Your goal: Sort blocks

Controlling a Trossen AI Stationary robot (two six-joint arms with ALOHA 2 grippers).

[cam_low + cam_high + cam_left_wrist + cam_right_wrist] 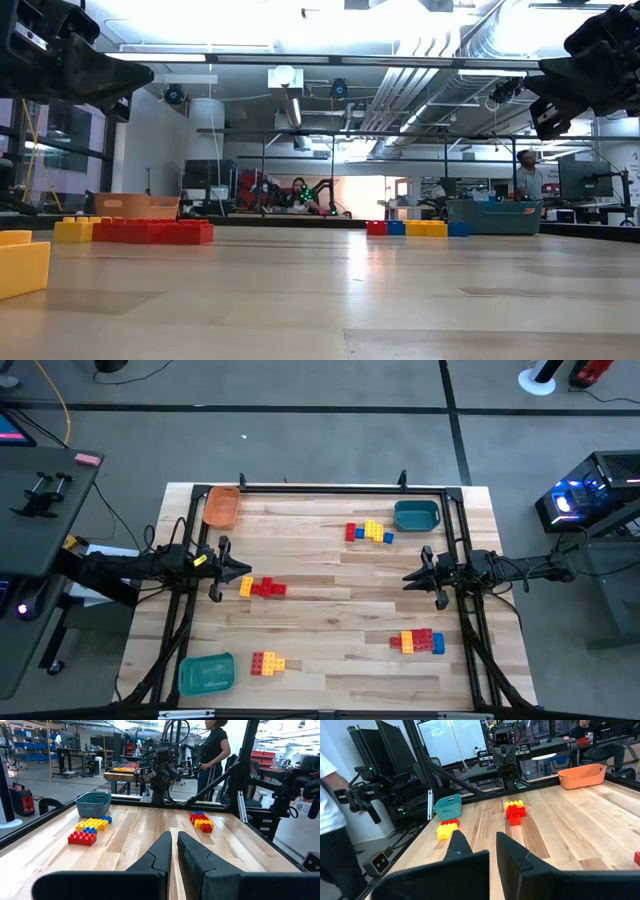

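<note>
My left gripper (pixel 243 569) and right gripper (pixel 409 576) both hover above the table (pixel 330 610) with fingers pressed together, empty, touching none of the blocks (pixel 264 588).

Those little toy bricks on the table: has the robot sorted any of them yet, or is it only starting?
Nothing looks sorted yet. The blocks lie in four mixed clusters. The orange tray and two teal trays show no bricks. Nothing is in hand: the left gripper and right gripper are shut and hold nothing. All sorting remains.
</note>
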